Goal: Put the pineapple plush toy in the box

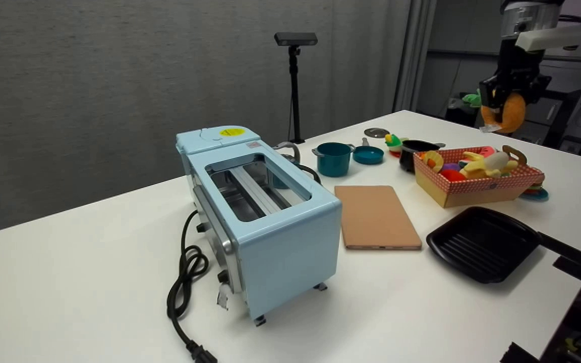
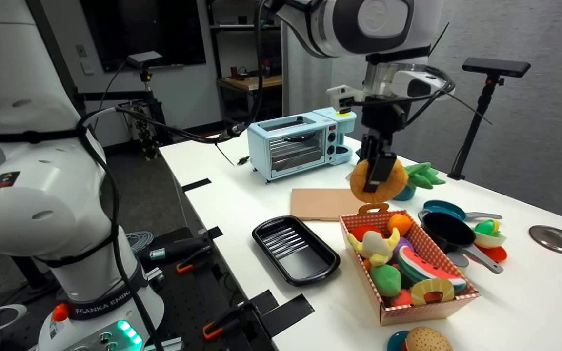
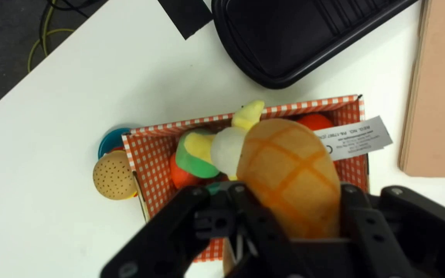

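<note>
One pineapple plush toy [image 3: 290, 173] hangs clamped in the claw [image 3: 295, 191], and in the wrist view most of the red-checked box [image 3: 150, 172] stretches toward nine o'clock beneath it, so the lowering probably wants a slight shift that way.

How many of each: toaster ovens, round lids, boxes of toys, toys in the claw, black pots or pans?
Toaster oven: 1
Round lid: 1
Box of toys: 1
Pineapple plush toy in the gripper: 1
Black pot and black pan: 2
Total: 6
</note>
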Available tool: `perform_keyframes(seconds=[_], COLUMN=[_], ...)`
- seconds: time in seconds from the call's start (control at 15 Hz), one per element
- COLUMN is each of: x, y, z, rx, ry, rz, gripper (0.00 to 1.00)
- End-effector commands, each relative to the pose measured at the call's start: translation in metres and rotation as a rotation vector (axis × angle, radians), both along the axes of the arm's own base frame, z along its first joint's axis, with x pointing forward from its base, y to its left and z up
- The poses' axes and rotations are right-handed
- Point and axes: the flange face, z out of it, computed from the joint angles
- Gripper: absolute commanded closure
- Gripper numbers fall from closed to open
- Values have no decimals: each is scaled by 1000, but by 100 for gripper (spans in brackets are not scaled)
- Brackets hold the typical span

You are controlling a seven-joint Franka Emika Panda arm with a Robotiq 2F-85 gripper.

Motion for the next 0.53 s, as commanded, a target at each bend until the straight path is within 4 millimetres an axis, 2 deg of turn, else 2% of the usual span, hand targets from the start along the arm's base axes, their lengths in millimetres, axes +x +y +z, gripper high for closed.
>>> perform_keyframes(seconds=[0.0, 0.13, 0.2, 0.27, 0.47], x=[22, 28, 30, 31, 34], y=[-25, -38, -44, -49, -49], z=[23, 32, 36, 38, 38], rx=[-12, -15, -10, -13, -5], ry=[-18, -24, -17, -7, 15], rz=[-44, -58, -55, -61, -65], gripper=[94, 94, 49, 48, 28])
